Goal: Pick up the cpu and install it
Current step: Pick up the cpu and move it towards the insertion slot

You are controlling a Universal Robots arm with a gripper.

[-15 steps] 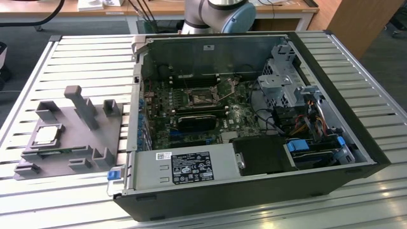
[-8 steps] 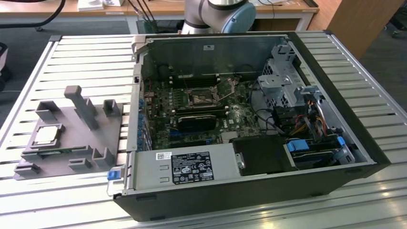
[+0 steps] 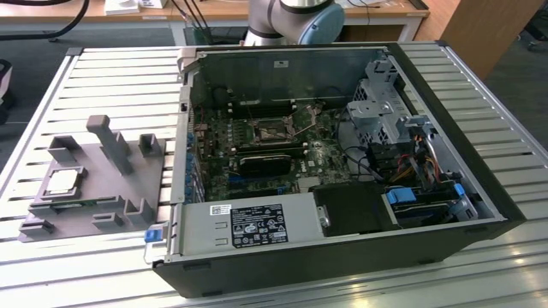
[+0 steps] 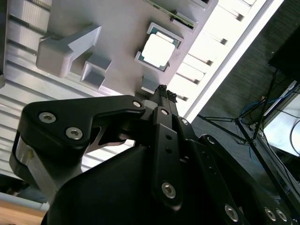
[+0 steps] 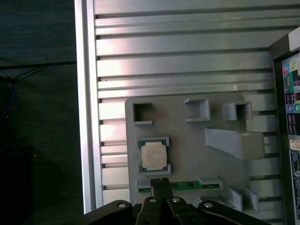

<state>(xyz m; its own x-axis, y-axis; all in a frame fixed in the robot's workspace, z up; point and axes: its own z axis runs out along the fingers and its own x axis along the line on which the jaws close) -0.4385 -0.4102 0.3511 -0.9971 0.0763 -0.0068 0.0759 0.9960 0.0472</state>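
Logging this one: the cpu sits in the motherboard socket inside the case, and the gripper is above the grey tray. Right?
No. The cpu lies in the grey tray, as the first wrist view shows; the gripper is above that tray.

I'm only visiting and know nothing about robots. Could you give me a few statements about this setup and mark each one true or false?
1. The cpu lies in a recess of the grey tray. True.
2. The gripper is holding the cpu. False: it is shut on nothing, and the cpu lies on the tray, apart from it.
3. The computer case lies open, showing its motherboard. True.
4. The tray sits at the exterior view's right of the computer case. False: it sits at the exterior view's left of it.
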